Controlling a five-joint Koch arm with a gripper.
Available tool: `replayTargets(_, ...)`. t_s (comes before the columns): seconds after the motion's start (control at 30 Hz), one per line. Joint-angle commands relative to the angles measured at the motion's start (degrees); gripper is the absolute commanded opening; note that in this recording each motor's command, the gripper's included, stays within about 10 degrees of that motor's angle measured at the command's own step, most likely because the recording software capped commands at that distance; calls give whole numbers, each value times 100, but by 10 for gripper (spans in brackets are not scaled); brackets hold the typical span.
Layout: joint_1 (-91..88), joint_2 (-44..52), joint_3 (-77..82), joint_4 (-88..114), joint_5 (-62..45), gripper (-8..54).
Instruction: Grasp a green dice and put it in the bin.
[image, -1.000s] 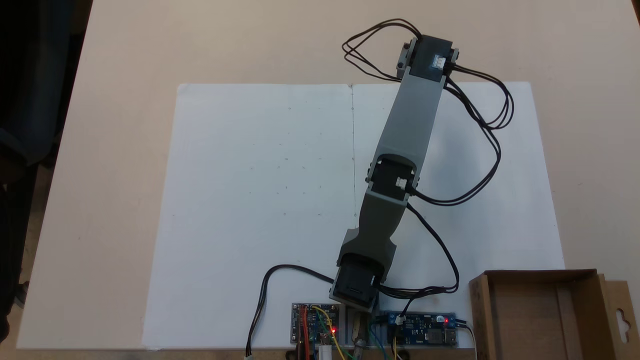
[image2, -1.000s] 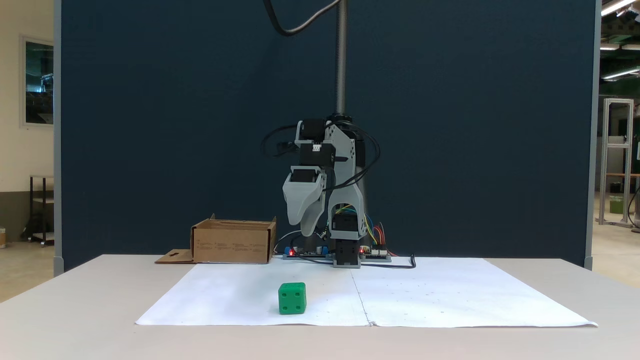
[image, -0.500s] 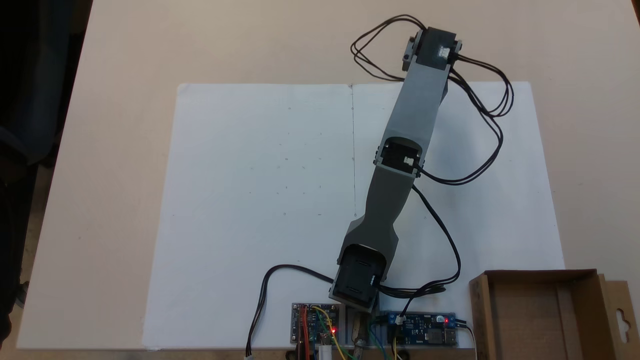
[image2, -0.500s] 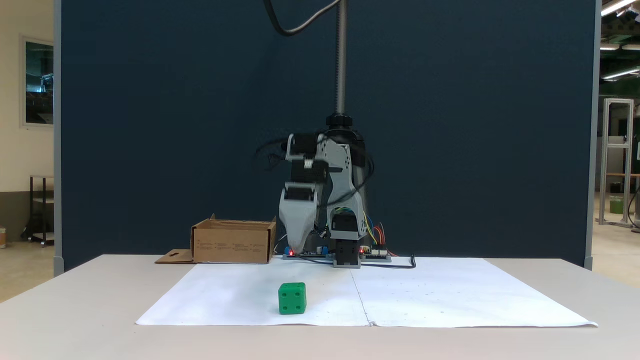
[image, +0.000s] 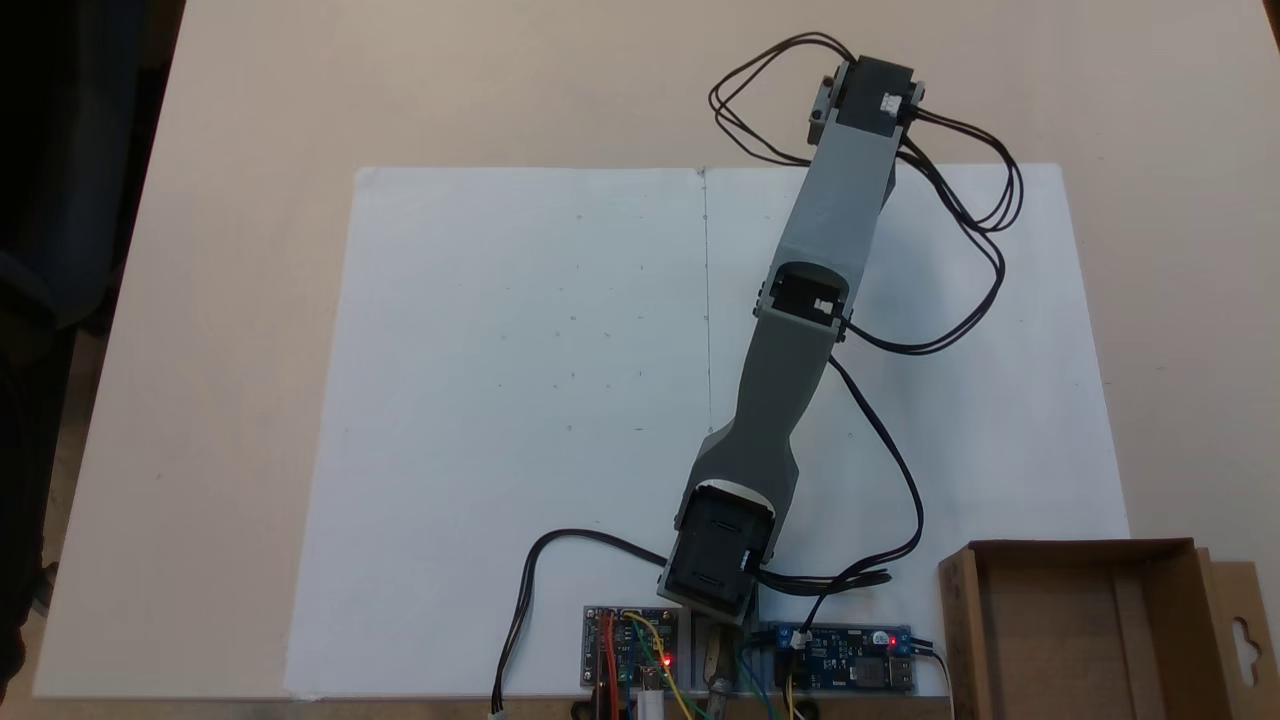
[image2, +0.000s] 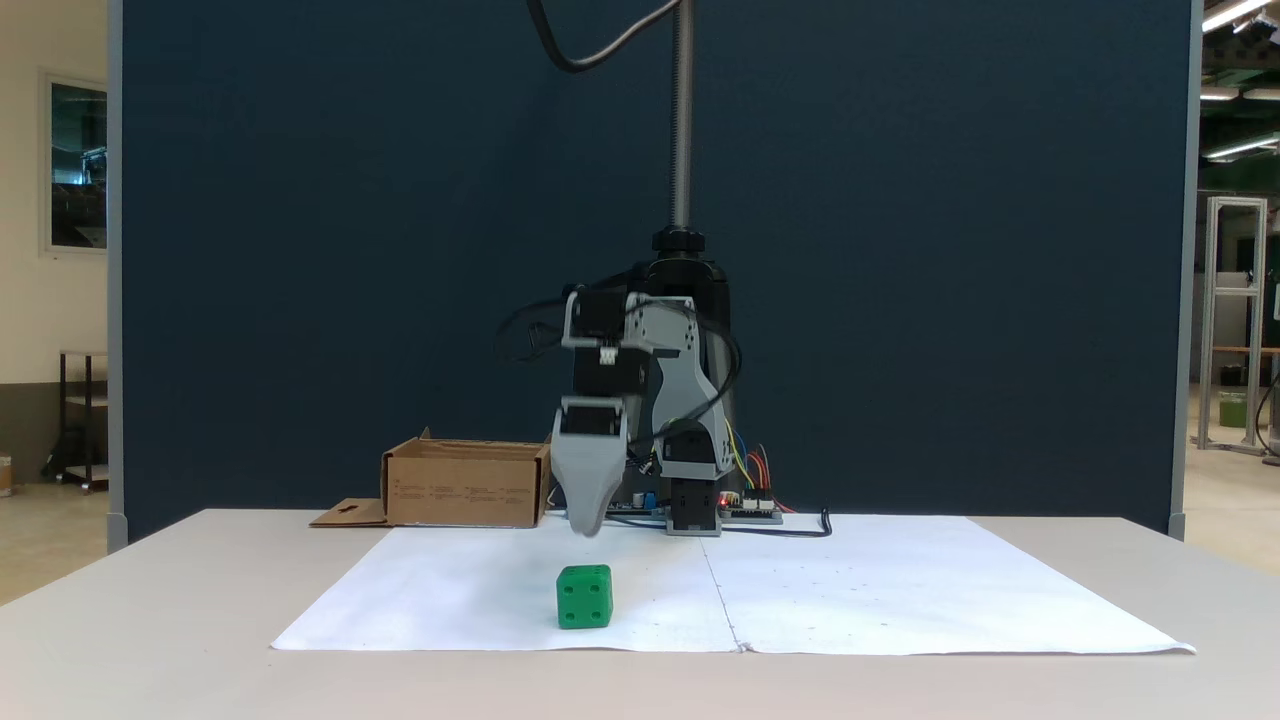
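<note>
One green dice near paper's front edge, claw above

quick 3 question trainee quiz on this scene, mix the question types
1. True or false: the dice lies inside the bin.
2. The dice rests on: A) bare table, B) white paper, C) a circuit board.
3. Fill in: in the front fixed view, the gripper hangs ____ the dice, not touching it.

Key:
1. False. It sits on the paper, well apart from the bin.
2. B.
3. Above. Only one jaw tip shows, so whether the jaws are open cannot be told.
</note>
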Motion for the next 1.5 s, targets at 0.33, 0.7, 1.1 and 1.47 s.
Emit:
replayTargets(0.33, 70, -141, -343, 229, -554, 429)
replayTargets(0.7, 79, -396, -360, 132, -545, 429)
replayTargets(1.1, 79, -642, -352, 18, -545, 429)
replayTargets(1.47, 79, -800, -352, -141, -536, 429)
